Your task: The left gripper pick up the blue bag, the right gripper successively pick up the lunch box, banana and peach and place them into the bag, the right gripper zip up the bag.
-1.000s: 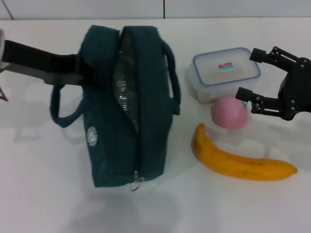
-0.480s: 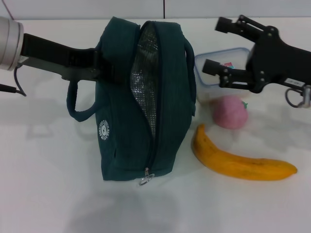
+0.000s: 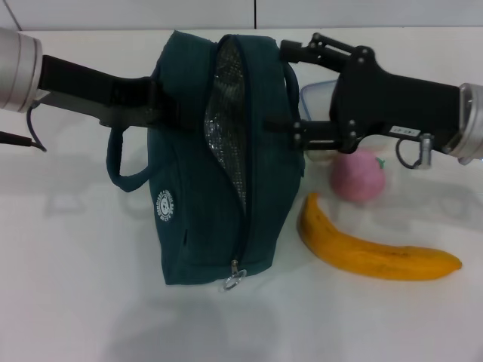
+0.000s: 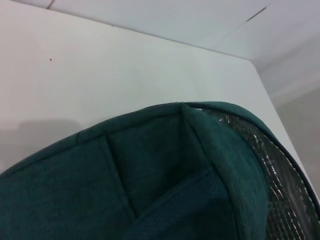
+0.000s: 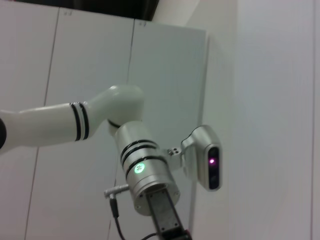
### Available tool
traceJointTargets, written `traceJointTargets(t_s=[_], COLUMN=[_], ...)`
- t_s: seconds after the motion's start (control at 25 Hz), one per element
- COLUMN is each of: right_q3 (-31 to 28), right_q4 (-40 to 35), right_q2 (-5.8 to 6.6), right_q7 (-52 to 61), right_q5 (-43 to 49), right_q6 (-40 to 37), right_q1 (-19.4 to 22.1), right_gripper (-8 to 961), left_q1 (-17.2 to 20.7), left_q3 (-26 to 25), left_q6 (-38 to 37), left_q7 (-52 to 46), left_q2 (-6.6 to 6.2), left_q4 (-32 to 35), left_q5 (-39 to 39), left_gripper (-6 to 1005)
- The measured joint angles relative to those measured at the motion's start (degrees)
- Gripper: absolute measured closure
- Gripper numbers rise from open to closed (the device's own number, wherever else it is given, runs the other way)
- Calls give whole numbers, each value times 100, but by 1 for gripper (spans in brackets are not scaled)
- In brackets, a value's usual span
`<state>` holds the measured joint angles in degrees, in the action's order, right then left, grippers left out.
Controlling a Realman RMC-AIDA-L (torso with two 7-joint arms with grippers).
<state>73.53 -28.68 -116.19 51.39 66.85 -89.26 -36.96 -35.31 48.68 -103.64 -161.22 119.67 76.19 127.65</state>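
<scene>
The blue bag (image 3: 196, 173) hangs unzipped with its foil lining (image 3: 223, 128) showing, held up at its left side by my left gripper (image 3: 153, 104), which is shut on the fabric. The left wrist view shows the blue bag's fabric (image 4: 125, 190) and lining, with the white table and wall beyond. My right gripper (image 3: 291, 92) is open beside the bag's right handle, with nothing gripped. It covers most of the lunch box (image 3: 312, 95), of which only a corner shows. The pink peach (image 3: 358, 175) and the banana (image 3: 373, 254) lie on the table to the right of the bag.
A ring zip pull (image 3: 232, 282) hangs at the bag's near end. The white table (image 3: 75, 286) stretches left and in front of the bag. The right wrist view shows my left arm's silver wrist (image 5: 149, 184) against a white wall.
The left gripper has carried the bag a little to the right. The right gripper swung left across the lunch box to the bag's right handle, staying open.
</scene>
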Motion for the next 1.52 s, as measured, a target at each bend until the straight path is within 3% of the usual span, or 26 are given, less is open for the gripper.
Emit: traceJointTargets(t_s=[0.28,0.56,0.92,1.52], right_q3=[310,455,794,882], right_q4=[5,269,282,248], right_q2=[0,0,0,0], right_q7=[-56,-59,-153,-171], right_q5=[-185,-158,-147,-292], right_q6=[497,1054,1663,1675], right_q1=[-17,170,394,427], right_gripper=[79,78,78,79], left_q1=[-3,121,190,285], left_q3=[139,151,116,107], left_q6=[14,13,10,41], left_q7=[-19,-23,-23,20], left_q2=[2,-11,-11,-25], left_q4=[-7,-8,-8,-173], left_q5=[-173,-657,-742,-987], left_gripper=[963,963,964,964])
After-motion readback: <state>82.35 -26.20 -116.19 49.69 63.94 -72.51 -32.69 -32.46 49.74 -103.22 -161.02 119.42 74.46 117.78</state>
